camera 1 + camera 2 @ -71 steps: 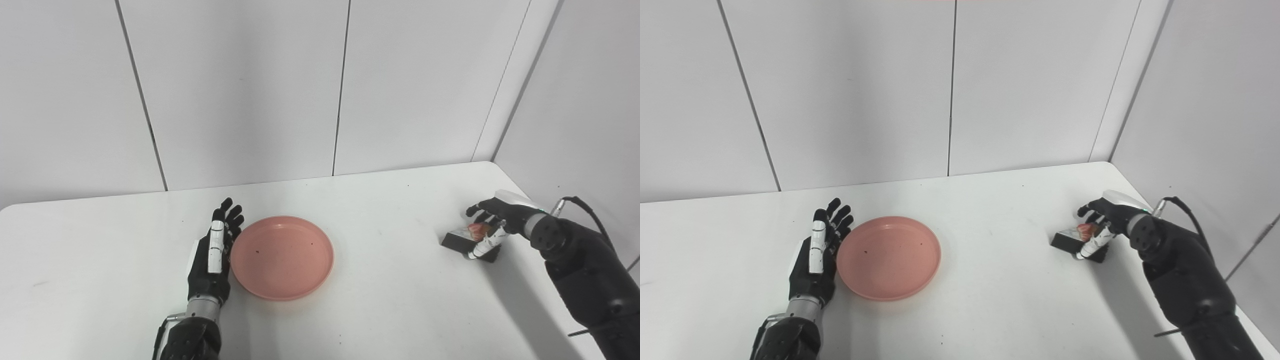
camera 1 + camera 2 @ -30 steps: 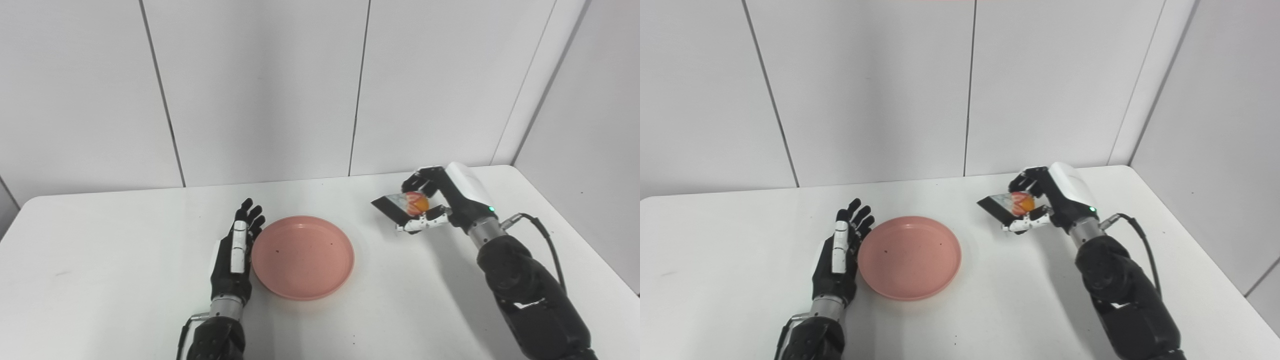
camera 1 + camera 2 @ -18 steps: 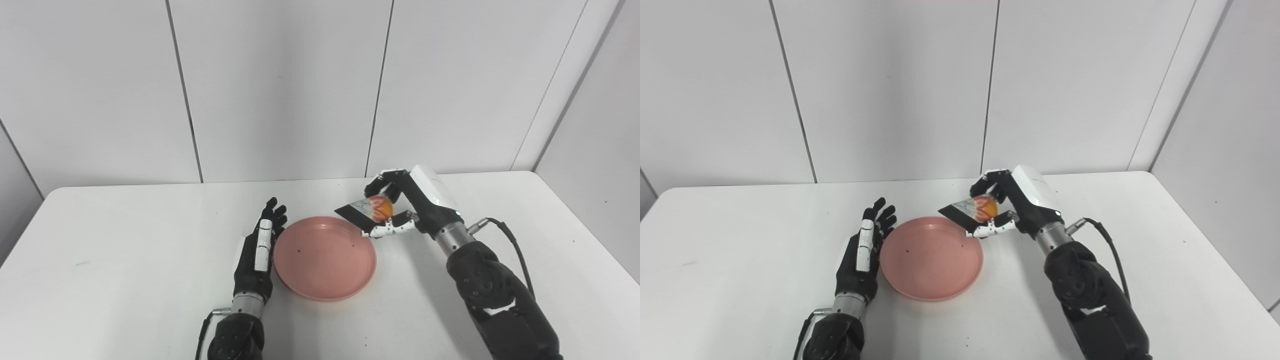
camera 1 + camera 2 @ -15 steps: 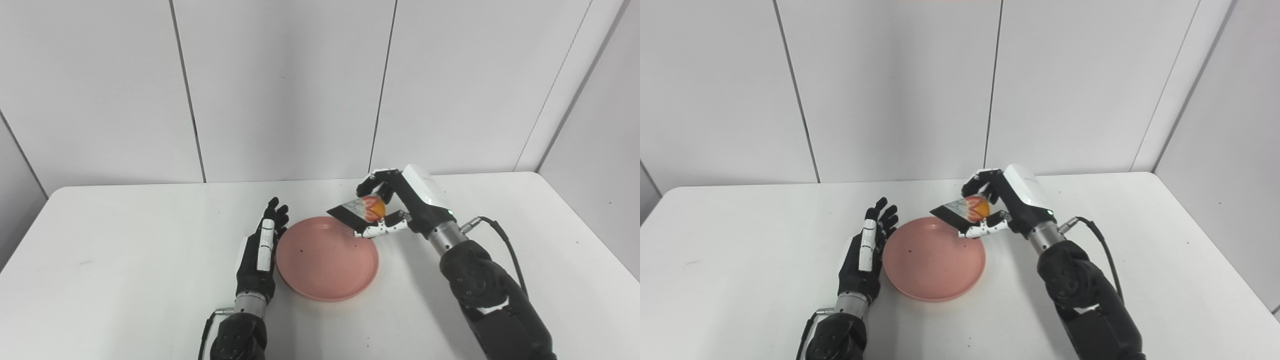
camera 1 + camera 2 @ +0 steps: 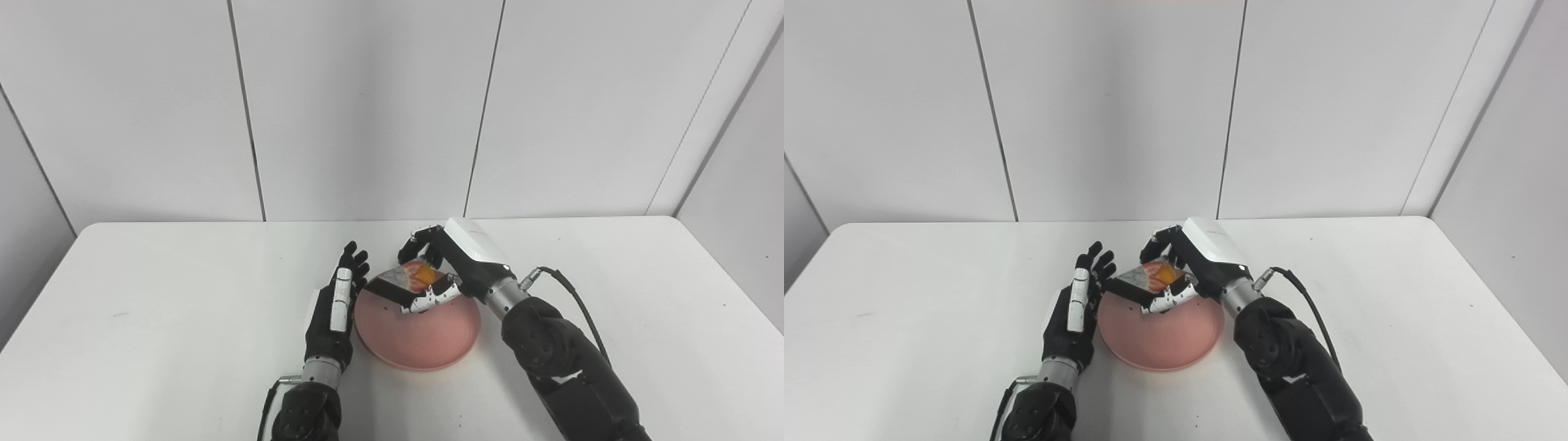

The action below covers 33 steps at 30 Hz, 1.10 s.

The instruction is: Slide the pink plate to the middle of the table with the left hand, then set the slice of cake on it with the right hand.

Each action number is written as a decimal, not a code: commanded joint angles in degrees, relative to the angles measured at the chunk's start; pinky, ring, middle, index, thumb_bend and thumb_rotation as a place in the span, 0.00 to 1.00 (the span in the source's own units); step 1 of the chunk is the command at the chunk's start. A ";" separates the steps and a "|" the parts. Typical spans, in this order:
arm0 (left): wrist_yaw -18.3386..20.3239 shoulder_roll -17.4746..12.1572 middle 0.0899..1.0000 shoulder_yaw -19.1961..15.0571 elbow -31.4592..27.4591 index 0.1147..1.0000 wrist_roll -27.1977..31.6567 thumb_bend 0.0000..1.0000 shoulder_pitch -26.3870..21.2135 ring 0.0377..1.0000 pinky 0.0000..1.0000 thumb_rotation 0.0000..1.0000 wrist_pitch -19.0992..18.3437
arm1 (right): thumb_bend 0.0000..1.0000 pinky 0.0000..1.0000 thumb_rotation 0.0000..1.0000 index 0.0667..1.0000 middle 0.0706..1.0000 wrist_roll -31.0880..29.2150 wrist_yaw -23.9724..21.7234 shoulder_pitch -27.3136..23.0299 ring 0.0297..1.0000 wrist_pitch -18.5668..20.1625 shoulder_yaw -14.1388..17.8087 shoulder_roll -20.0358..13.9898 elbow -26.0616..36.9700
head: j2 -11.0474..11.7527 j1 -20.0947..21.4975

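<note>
The pink plate (image 5: 422, 337) lies on the white table (image 5: 153, 318) near its middle. My left hand (image 5: 334, 312) stands on edge against the plate's left rim, open, fingers straight and pointing away from me. My right hand (image 5: 450, 269) is shut on the slice of cake (image 5: 407, 283), a dark wedge with white cream and an orange-red fruit on top. The slice hangs over the plate's far half, its tip pointing left toward the left hand's fingers. Whether the slice touches the plate I cannot tell.
White wall panels rise behind the table's far edge. A black cable (image 5: 582, 306) loops from the right wrist along the forearm. Bare table surface spreads to the left and right of both arms.
The camera has swung, shifting the whole picture. My right hand has carried the cake slice left and down from the plate's far right rim to over the plate. The left hand stays at the rim.
</note>
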<state>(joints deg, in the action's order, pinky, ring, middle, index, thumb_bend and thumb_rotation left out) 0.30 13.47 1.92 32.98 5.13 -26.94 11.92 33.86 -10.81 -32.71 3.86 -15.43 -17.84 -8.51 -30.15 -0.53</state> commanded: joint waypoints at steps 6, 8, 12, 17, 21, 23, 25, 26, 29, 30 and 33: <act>-1.11 0.98 0.92 -0.13 2.50 0.91 -0.48 0.70 3.41 0.95 0.98 0.99 -0.56 | 0.51 0.34 0.00 0.51 0.41 2.47 1.62 -1.46 0.39 -0.55 -0.91 -0.43 -1.13 | 0.01 0.28; -1.19 0.87 0.93 0.02 2.63 0.92 -0.69 0.70 3.32 0.96 0.99 1.00 -0.42 | 0.51 0.35 0.00 0.51 0.38 3.13 1.84 -1.10 0.43 -0.31 -0.85 -0.62 -1.06 | -0.01 0.34; -0.67 0.34 0.93 0.49 2.52 0.92 -1.16 0.70 3.26 0.95 0.99 1.00 -0.49 | 0.51 0.37 0.00 0.51 0.39 4.61 1.98 -0.63 0.44 -0.54 -0.86 -1.29 -0.23 | -0.07 0.52; -0.22 0.56 0.93 0.00 2.21 0.91 -0.10 0.70 3.25 0.95 0.99 0.99 -1.13 | 0.64 0.58 0.16 0.69 0.70 5.83 1.21 -0.02 0.68 -1.36 -1.05 -2.42 1.37 | -0.08 0.58; -0.42 0.54 0.94 0.00 2.54 0.93 -0.18 0.71 3.05 0.95 0.98 0.99 -0.75 | 0.75 0.75 0.36 0.89 0.87 5.73 5.76 1.52 0.82 -6.30 -0.74 -2.84 0.56 | -0.09 1.12; -0.37 0.27 0.94 0.12 3.23 0.93 -0.51 0.71 2.72 0.95 0.97 0.99 -0.01 | 0.75 0.77 0.38 0.90 0.88 4.41 6.93 2.30 0.84 -8.03 -0.34 -2.68 0.04 | 0.11 1.38; -0.48 -0.06 0.93 0.28 4.01 0.92 -1.01 0.70 2.34 0.94 0.96 1.00 0.64 | 0.72 0.81 0.42 0.89 0.96 0.04 4.67 3.28 0.94 -8.42 0.43 -2.42 0.82 | 0.20 1.54; -0.57 -0.16 0.93 0.30 4.34 0.92 -1.17 0.70 2.18 0.94 0.96 1.00 0.83 | 0.72 0.82 0.42 0.89 0.96 -2.57 2.79 3.66 0.95 -8.23 0.81 -2.35 1.41 | 0.23 1.56; -1.12 0.02 0.92 -0.16 4.42 0.92 -1.03 0.69 2.08 0.94 0.95 0.98 0.92 | 0.70 0.83 0.47 0.89 0.98 -8.99 -0.19 4.92 0.97 -8.83 2.18 -2.14 1.69 | -0.07 1.88; -1.34 0.06 0.92 -0.31 4.34 0.91 -1.04 0.69 2.05 0.93 0.95 0.98 0.83 | 0.70 0.83 0.49 0.92 0.99 -10.81 -0.46 5.26 0.98 -9.66 2.73 -2.03 1.06 | -0.10 2.24; -1.39 0.34 0.92 -0.80 3.72 0.91 -0.47 0.71 2.21 0.94 0.96 0.97 -0.07 | 0.78 0.85 0.71 0.99 1.00 -13.90 1.92 6.16 0.99 -14.01 4.46 -1.21 -2.30 | -0.08 2.45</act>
<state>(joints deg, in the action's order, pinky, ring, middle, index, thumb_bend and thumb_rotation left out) -0.69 13.82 1.62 34.42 4.41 -27.72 12.61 21.69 -11.05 -25.09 -5.82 -12.32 -19.35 -10.73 -30.15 1.93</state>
